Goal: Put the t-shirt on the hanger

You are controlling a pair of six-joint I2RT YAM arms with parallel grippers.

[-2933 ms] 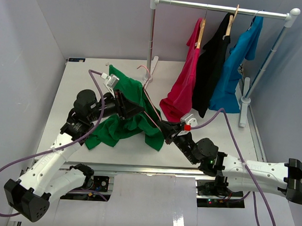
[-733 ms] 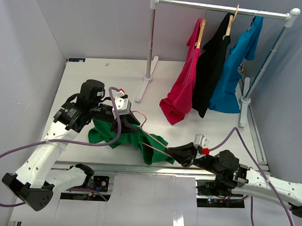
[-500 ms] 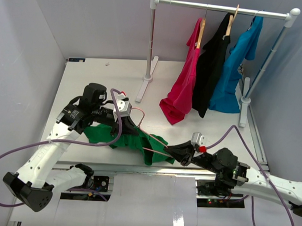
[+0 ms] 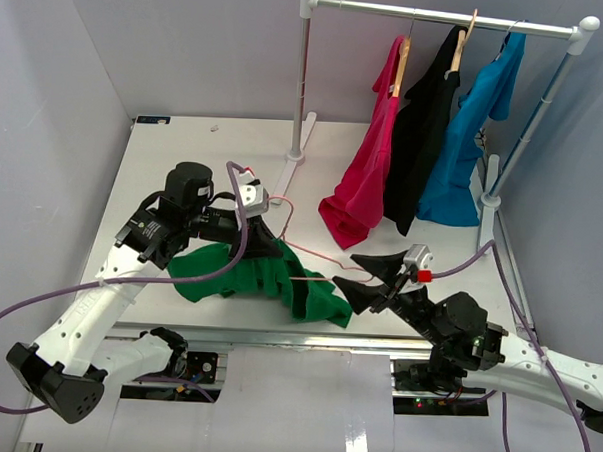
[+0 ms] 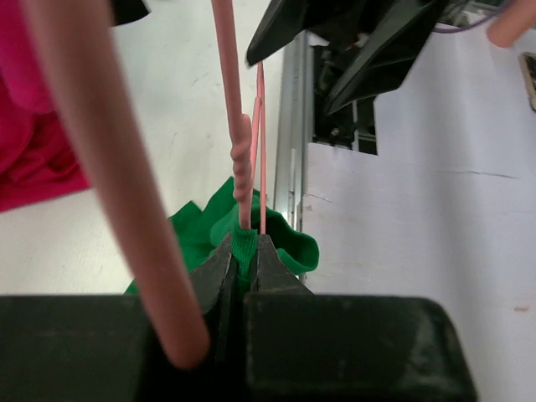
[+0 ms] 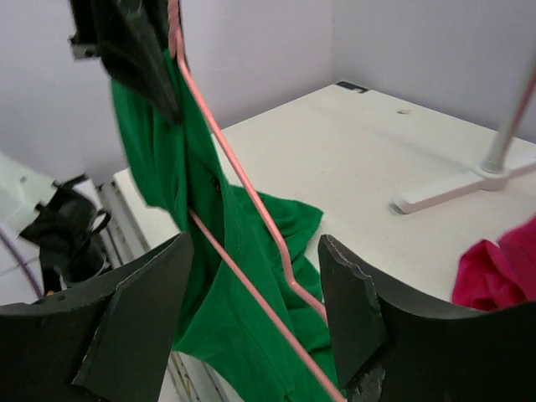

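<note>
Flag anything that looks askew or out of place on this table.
The t-shirt hangs bunched and crumpled at the table's near edge, not spread over the hanger, which is tilted. The left gripper pinches green cloth against the hanger's neck; the right gripper is open astride the wire.

**Left pincer nipped shut, right pincer gaping**

The left arm (image 4: 88, 312) rises from the near-left with its elbow up. Its wrist is bent so the left gripper (image 4: 266, 246) points across at its partner. The jaws press nearly together, with a fold of the t-shirt (image 5: 276, 239) nipped at their tips. The right arm (image 4: 536, 361) lies low, stretched in from the near-right. The right gripper (image 4: 360, 272) faces the left one from nearby, its fingers (image 6: 142, 318) spread wide.
</note>
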